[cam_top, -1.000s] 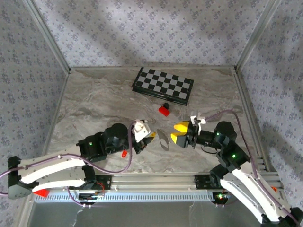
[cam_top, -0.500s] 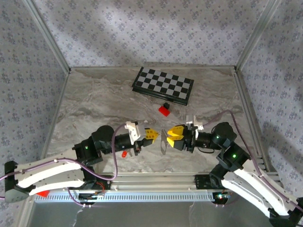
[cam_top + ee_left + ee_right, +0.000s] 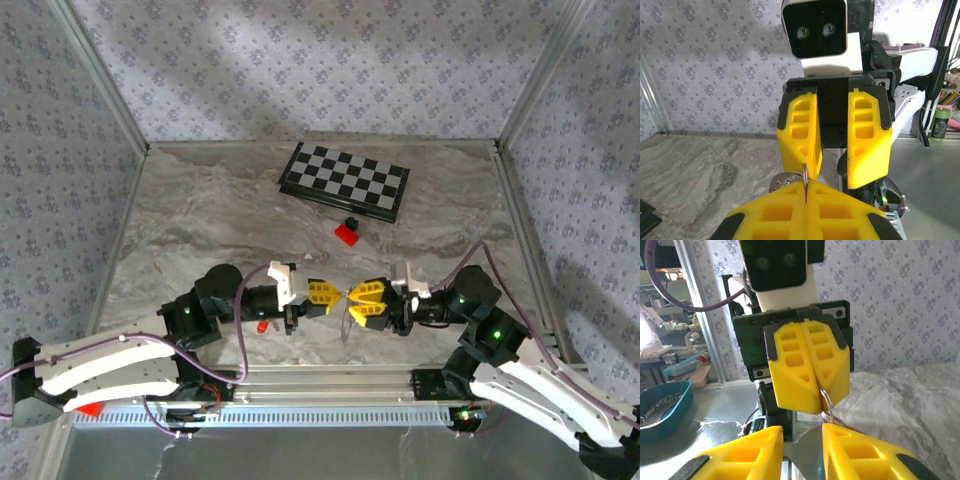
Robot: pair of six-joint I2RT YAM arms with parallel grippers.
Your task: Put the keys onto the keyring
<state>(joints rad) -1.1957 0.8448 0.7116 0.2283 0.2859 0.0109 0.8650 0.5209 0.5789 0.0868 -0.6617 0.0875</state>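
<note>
Fingers (image 3: 782, 216) of the left gripper (image 3: 338, 295) are pressed flat together, and a thin silvery wire of the keyring (image 3: 804, 175) stands up out of the seam between them, so that gripper is clamped on the keyring. Facing it tip to tip, high over the near part of the table (image 3: 200, 220), is the right gripper (image 3: 354, 304). Its fingers (image 3: 799, 135) stand apart with a clear gap between them. From the left wrist view, the wire rises just beside the inner edge of one of those fingers, and I cannot tell whether it touches. In the right wrist view the same loop (image 3: 826, 402) hangs from the shut yellow tips and reaches down to the inner corner of one right finger (more of the ring shows as a small silvery curl beside the left fingers).

A little in front of the left gripper, a tiny red-orange key (image 3: 262, 326) lies on the table close beside the left arm's wrist, apart from the keyring. Farther back, near the middle, sits a red block (image 3: 346, 235) with a black piece on top. Beyond it a folded chessboard (image 3: 345, 180) lies near the back wall.
</note>
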